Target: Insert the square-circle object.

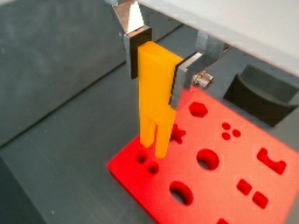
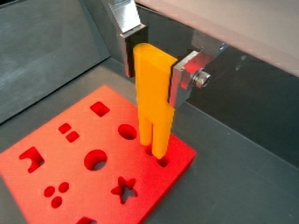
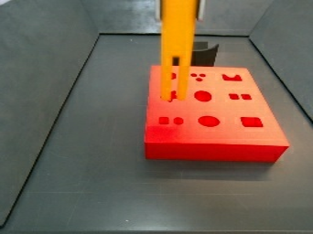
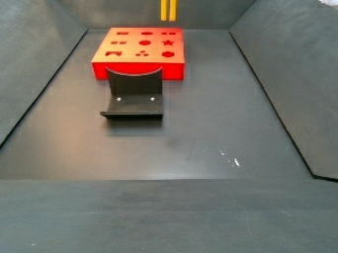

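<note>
The square-circle object, a tall orange-yellow bar [image 1: 156, 96] with two prongs, hangs upright in my gripper [image 1: 162, 66]. The silver fingers [image 2: 184, 77] are shut on its upper end, as both wrist views show; the gripper [image 2: 156, 66] is above the red block [image 2: 82, 166]. The prong tips are above the block's top face, by a pair of small holes [image 1: 149, 163] near one corner. They have not entered. In a side view the bar [image 3: 178, 46] stands over the block [image 3: 214, 123]; only the gripper's fingertips show there. The bar's lower end [image 4: 168, 10] also shows in a side view.
The red block [image 4: 138, 51] has several shaped holes: star, circles, squares. The dark fixture [image 4: 133, 94] stands on the floor right beside the block, and also shows in a side view [image 3: 203, 53] and a wrist view [image 1: 263, 87]. Sloped grey walls [image 4: 40, 89] enclose the floor.
</note>
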Controlling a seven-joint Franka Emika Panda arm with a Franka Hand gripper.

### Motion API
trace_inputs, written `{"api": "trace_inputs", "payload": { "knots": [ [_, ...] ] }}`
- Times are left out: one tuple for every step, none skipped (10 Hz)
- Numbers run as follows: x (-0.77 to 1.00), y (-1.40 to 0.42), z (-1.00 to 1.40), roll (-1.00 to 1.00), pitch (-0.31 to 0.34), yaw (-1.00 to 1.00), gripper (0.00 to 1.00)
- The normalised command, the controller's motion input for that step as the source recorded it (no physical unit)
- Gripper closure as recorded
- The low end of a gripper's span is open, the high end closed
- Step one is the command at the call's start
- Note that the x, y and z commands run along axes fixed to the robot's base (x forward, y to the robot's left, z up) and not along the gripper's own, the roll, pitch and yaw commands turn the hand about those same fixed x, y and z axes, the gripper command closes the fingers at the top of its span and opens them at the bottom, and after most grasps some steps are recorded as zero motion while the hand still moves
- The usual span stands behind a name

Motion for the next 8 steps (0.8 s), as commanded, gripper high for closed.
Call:
{"api": "trace_inputs", "payload": {
  "knots": [
    [0.83, -0.23, -0.40, 0.18, -0.090, 0.00, 1.00],
    [0.78, -0.24, -0.40, 0.25, -0.057, 0.02, 1.00],
    [0.41, -0.13, -0.26, 0.29, 0.000, 0.02, 1.00],
    [0.09, -0.07, -0.19, 0.27, 0.000, 0.03, 1.00],
    [-0.02, -0.02, -0.20, 0.16, 0.000, 0.00, 1.00],
    [-0.17, 0.00, -0.11, 0.03, -0.004, -0.07, 1.00],
    [-0.29, 0.00, 0.00, -0.02, -0.037, -0.13, 1.00],
    [-0.39, 0.00, 0.02, -0.11, -0.106, -0.11, 1.00]
  ]
}}
